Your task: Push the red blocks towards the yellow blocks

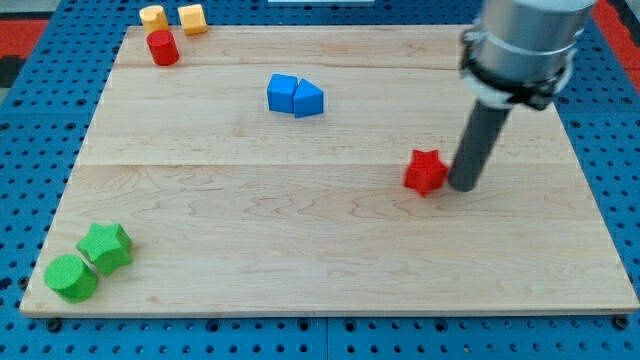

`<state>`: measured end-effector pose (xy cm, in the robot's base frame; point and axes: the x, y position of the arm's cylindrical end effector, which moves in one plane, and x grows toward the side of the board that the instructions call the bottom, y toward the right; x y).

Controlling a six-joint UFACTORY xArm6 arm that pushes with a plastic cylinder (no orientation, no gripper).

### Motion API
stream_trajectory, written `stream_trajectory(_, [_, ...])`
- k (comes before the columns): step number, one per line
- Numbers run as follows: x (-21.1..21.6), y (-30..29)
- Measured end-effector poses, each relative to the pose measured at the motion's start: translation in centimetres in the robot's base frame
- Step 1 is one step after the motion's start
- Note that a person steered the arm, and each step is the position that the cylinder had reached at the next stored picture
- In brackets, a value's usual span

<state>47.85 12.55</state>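
A red star-shaped block (425, 171) lies right of the board's middle. My tip (463, 186) stands just to its right, touching or nearly touching it. A red cylinder (163, 47) sits at the top left of the board. Two yellow blocks lie just above it at the top edge: a rounded one (154, 17) and a cube-like one (192, 18). The red cylinder touches or nearly touches the rounded yellow block.
Two blue blocks (295, 96) sit together above the middle of the wooden board (330, 260). A green star (106, 247) and a green cylinder (71, 277) sit at the bottom left corner. Blue perforated table surrounds the board.
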Motion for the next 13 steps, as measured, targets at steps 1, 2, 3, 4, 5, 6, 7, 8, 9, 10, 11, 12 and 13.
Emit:
stream_trajectory(1, [-4.0, -11.0])
stream_trajectory(2, [-5.9, -20.8])
stream_trajectory(3, [-2.9, -17.9])
stream_trajectory(4, [1.2, -12.4])
stream_trajectory(5, [-3.1, -10.2])
stream_trajectory(6, [-7.9, -17.0])
stream_trajectory(7, [-15.1, -24.4])
stream_trajectory(8, [-12.0, -28.3])
stream_trajectory(9, [-7.6, -27.8])
stream_trajectory(10, [-9.7, -33.5])
stream_trajectory(11, [-14.1, -34.4])
stream_trajectory(12, [-16.5, -34.4])
stream_trajectory(13, [-17.4, -33.8])
